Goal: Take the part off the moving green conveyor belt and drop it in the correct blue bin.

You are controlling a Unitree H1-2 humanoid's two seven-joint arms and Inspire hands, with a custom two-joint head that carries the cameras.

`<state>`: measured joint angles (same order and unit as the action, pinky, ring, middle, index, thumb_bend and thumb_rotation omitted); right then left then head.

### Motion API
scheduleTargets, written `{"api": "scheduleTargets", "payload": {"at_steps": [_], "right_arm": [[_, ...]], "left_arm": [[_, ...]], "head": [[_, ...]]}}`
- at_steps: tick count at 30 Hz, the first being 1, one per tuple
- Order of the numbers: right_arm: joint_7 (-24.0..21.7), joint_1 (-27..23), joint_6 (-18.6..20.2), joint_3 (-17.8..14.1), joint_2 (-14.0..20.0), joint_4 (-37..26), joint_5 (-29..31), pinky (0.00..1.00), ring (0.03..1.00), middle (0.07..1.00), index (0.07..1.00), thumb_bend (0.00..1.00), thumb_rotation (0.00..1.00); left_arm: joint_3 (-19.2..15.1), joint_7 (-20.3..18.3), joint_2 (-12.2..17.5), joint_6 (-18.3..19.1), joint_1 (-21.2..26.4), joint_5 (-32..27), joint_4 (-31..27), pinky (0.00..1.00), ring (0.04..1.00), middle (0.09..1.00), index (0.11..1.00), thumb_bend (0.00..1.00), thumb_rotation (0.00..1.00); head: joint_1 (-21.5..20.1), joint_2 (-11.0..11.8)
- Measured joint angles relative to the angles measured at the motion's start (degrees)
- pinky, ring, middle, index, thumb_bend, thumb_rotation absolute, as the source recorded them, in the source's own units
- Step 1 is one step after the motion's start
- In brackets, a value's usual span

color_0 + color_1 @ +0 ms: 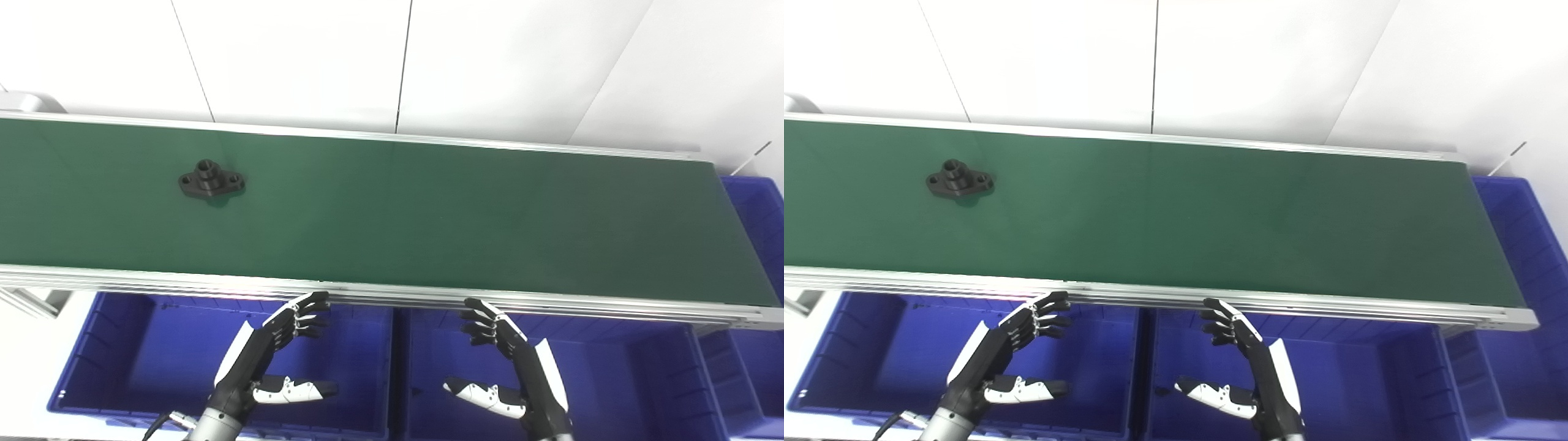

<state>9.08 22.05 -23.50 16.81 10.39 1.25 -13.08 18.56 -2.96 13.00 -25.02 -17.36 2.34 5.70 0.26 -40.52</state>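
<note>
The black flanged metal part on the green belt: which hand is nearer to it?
Left. The left hand waits below the belt, slightly right of the black flanged part; the right hand is much farther right. Both are open.

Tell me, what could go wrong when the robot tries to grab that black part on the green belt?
The part lies far up the belt, while the left robot hand and right robot hand wait open over the bins, so the reach could come late. The part's base is low and flat, so fingers might slip off it. A missed part may ride on into the end bin.
</note>
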Motion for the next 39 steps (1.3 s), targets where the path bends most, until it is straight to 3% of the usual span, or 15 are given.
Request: {"api": "scheduleTargets", "payload": {"at_steps": [7,13,23,27,32,39], "right_arm": [[0.52,-0.17,0.0,0.03,0.0,0.0,-0.06,0.65,0.725,0.774,0.829,0.78,0.44],[1.56,-0.24,0.0,0.13,0.09,-0.58,0.72,0.61,0.689,0.746,0.808,0.8,0.34],[6.0,-0.55,-0.06,1.9,1.75,-3.11,3.39,0.62,0.685,0.746,0.805,0.77,0.28],[6.67,-0.7,-0.07,1.71,2.58,-4.97,3.84,0.63,0.694,0.744,0.797,0.78,0.33],[6.34,-1.47,-0.07,1.4,2.75,-6.08,5.29,0.65,0.697,0.738,0.806,0.78,0.31],[4.87,-3.98,-0.08,-1.2,3.59,-8.85,5.52,0.66,0.669,0.714,0.818,0.78,0.35]], "left_arm": [[-0.18,-0.78,-0.02,0.0,0.09,-0.59,0.66,0.68,0.745,0.821,0.835,0.82,0.33],[0.1,-0.41,-0.02,0.0,0.45,0.47,0.66,0.68,0.742,0.822,0.835,0.82,0.33],[1.87,0.99,-0.05,0.0,0.81,1.68,1.27,0.68,0.74,0.823,0.835,0.82,0.33],[2.06,1.29,-0.04,0.0,1.15,1.68,1.4,0.68,0.74,0.825,0.838,0.82,0.33],[2.8,2.25,-0.12,0.0,1.75,1.72,1.88,0.68,0.741,0.826,0.841,0.82,0.34],[3.83,3.27,-0.03,0.0,2.72,1.86,3.46,0.68,0.753,0.844,0.848,0.83,0.35]], "head": [[0.44,-0.62],[1.4,-0.88],[2.02,-0.62],[2.46,-0.27],[2.37,0.0],[2.81,0.18]]}}
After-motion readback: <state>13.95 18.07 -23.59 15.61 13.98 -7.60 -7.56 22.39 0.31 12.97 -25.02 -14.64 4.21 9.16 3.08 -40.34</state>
